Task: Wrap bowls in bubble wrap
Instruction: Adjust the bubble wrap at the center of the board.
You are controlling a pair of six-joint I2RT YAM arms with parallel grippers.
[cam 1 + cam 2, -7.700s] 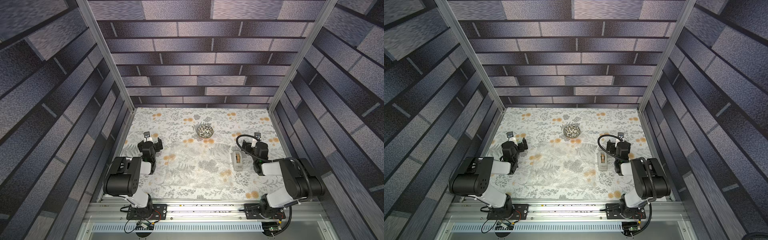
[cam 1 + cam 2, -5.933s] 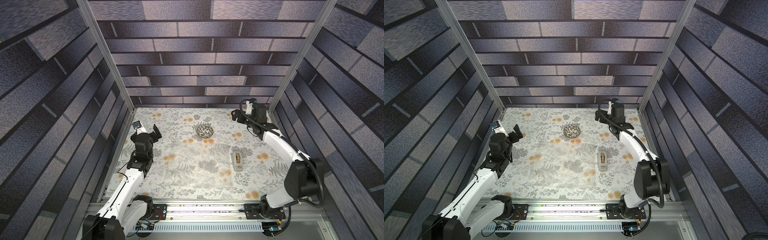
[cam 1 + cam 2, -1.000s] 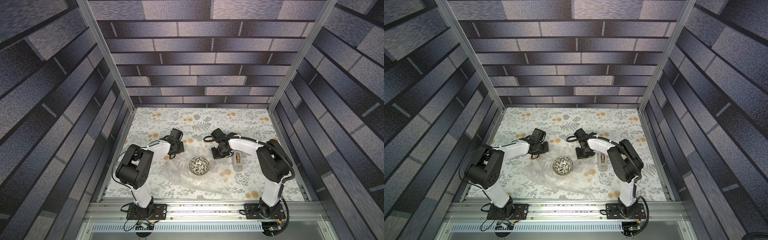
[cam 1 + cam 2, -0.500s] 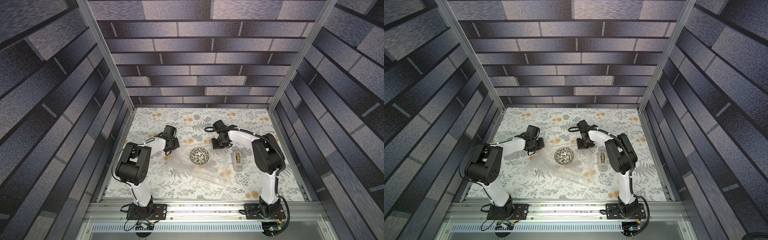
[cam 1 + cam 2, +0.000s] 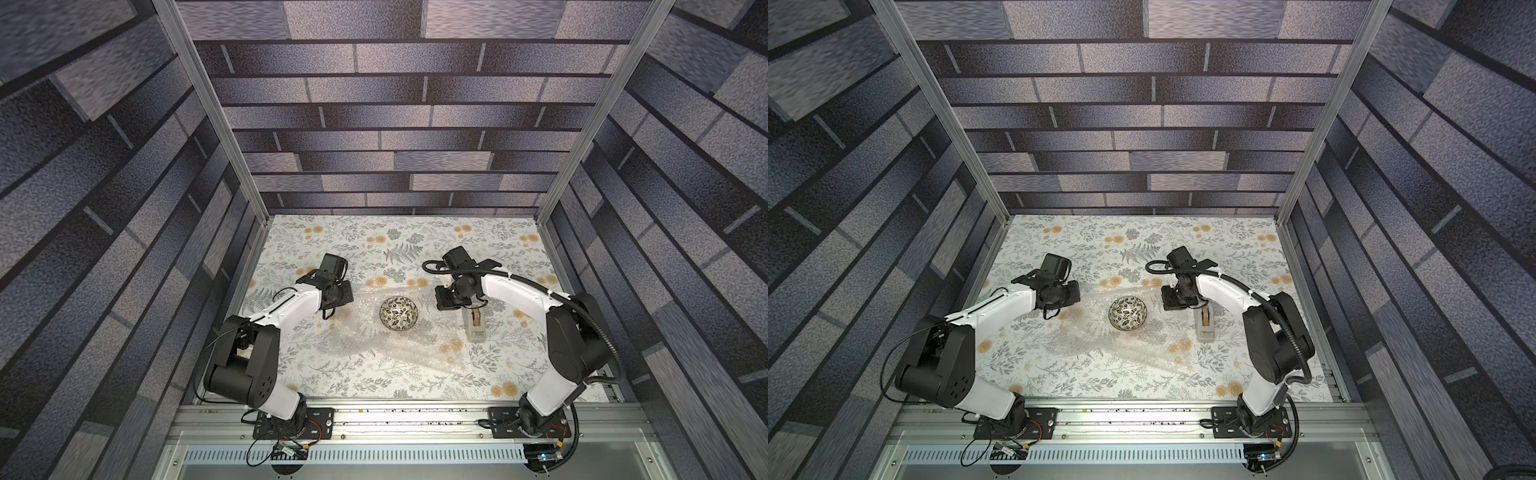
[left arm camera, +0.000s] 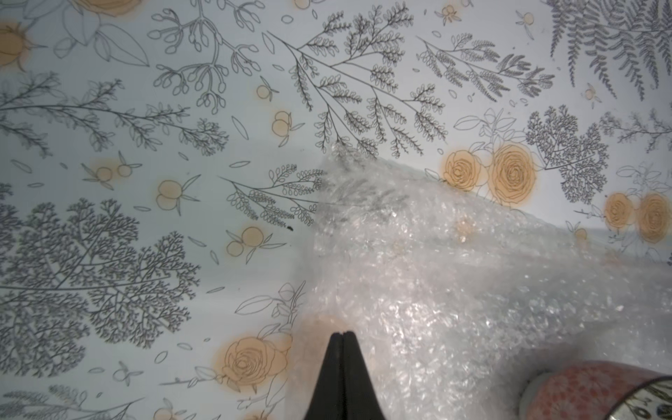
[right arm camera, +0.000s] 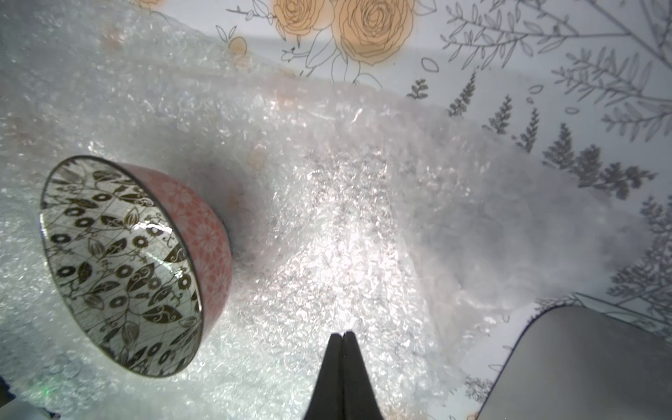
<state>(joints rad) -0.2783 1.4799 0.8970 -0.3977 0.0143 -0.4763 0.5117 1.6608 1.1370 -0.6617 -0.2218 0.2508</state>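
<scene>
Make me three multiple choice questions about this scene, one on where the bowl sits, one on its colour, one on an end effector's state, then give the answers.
1. Where is the bowl? A) on the bubble wrap, between the left end effector and the right end effector; B) hanging in the air; C) stacked on a second bowl.
2. What colour is the bowl's outer wall? A) blue; B) green; C) pinkish red.
3. How do the left end effector's jaws stand? A) wide open; B) closed together; C) out of every view.
Answers: 1 A, both top views show it on the sheet. 2 C, the right wrist view shows its side. 3 B, the left wrist view shows the tips meeting.
</scene>
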